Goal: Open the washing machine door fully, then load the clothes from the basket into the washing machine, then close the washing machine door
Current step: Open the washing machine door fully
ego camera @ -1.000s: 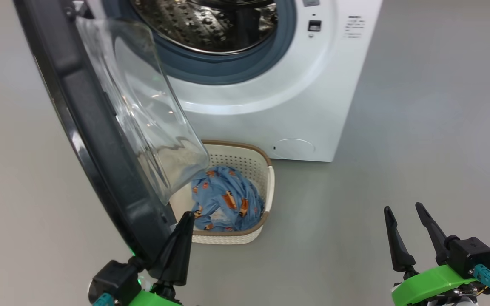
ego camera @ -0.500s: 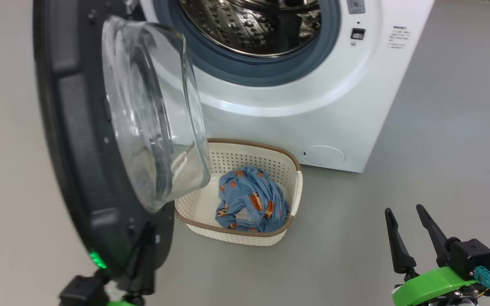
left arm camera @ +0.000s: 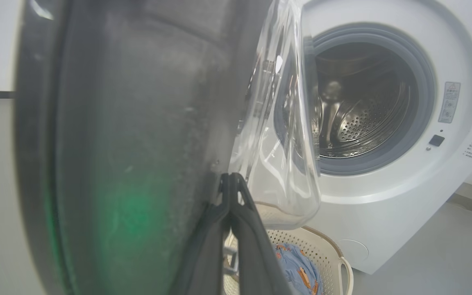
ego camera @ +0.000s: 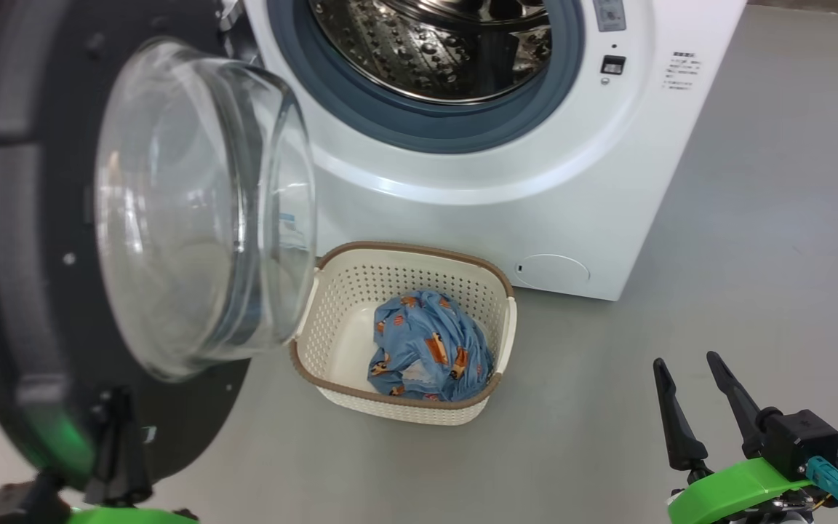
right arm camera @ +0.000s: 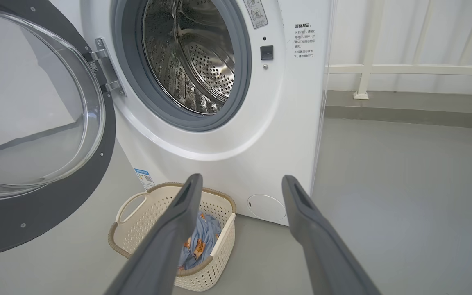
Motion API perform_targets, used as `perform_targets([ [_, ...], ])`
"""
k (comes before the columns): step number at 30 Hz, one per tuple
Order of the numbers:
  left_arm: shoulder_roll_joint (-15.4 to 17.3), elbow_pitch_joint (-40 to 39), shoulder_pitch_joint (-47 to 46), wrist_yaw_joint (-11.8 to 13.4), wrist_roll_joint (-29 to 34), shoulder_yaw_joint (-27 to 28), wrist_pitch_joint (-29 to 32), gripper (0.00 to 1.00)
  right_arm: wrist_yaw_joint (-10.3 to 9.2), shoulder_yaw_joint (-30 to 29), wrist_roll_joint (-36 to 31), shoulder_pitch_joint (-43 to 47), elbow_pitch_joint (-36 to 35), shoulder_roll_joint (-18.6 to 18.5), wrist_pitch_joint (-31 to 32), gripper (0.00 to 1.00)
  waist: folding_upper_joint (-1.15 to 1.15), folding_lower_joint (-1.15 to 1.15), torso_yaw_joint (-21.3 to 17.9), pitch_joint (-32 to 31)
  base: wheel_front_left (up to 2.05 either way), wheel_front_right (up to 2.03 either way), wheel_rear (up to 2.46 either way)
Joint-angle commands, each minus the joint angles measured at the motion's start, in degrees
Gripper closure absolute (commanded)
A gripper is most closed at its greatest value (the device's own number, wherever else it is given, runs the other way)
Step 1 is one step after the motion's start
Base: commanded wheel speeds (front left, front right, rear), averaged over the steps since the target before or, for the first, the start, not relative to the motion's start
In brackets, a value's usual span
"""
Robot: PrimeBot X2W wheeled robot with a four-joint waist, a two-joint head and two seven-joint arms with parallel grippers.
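Left gripper, left of the basket: jaws pressed together, empty, tips against the washing machine door, probably pushing it wide. Right gripper, right of the basket: jaws spread, empty, standing by. Clothes lie inside the basket; washing machine behind it. Door contact blurred; drum cropped.

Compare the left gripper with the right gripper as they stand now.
The left gripper is shut, fingers pressed together; the right gripper is open, fingers apart. The left gripper sits at the washing machine door's dark ring, seemingly against it; the right gripper hangs over the floor, right of the basket, touching nothing. Both have long dark fingers and hold nothing.
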Motion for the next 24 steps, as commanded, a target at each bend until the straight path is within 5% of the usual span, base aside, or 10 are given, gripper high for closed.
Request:
perform_targets([
  [1,1.08,-0.70,-2.63,0.77,-0.09,3.48,-0.38,1.00,0.09,1.64,0.21,-0.22,-1.21,-0.18,-0.28,0.00,0.00,0.00,-0.46,0.10,0.00,0.00,0.00],
  [14,1.08,5.07,-8.31,1.44,-0.41,16.40,-0.38,1.00,0.09,1.92,0.29,-1.41,-1.19,-0.79,-0.28,0.00,0.00,0.00,-3.76,2.02,0.00,0.00,0.00],
  [24,1.87,9.53,-14.40,-2.19,3.15,28.89,-0.38,1.00,0.09,2.65,0.42,-2.73,-1.05,-1.73,-0.28,0.00,0.00,0.00,-5.69,3.45,0.00,0.00,0.00],
])
